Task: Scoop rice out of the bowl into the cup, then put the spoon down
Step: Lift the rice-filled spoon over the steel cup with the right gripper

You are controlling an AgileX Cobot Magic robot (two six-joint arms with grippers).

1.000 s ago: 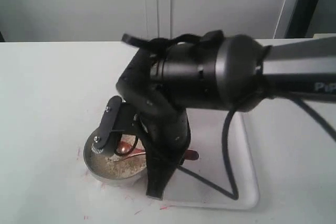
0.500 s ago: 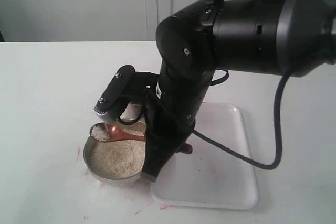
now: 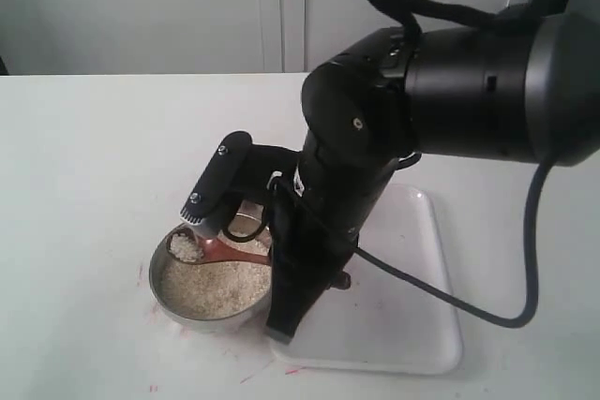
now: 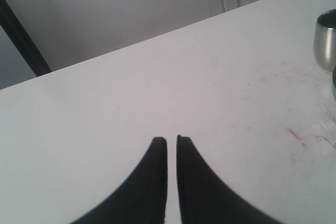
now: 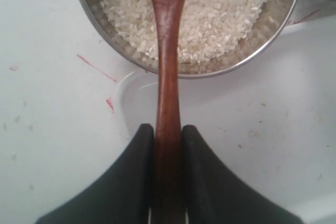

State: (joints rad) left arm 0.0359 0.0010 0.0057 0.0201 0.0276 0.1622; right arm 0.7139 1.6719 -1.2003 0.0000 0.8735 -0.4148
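Note:
The steel bowl (image 3: 169, 302) stands at the tray's left edge, filled with white rice (image 3: 220, 288). The wooden spoon (image 3: 190, 245) hovers over the bowl's left part with a heap of rice on it. In the right wrist view my right gripper (image 5: 168, 129) is shut on the spoon (image 5: 167, 51) handle, above the tray beside the bowl (image 5: 252, 56). The cup (image 3: 246, 224) peeks out behind the bowl, mostly hidden by the arm; the cup (image 4: 325, 40) also shows at the left wrist view's edge. My left gripper (image 4: 171, 140) is slightly open and empty over bare table.
A white tray (image 3: 403, 306) lies to the right of the bowl, under the right arm (image 3: 450, 91), which fills much of the exterior view. Red marks (image 4: 294, 132) dot the white table (image 3: 84, 185) near the bowl.
The spoon has come up out of the rice with a heap on it. The right arm has risen and turned a little. The left gripper has not moved.

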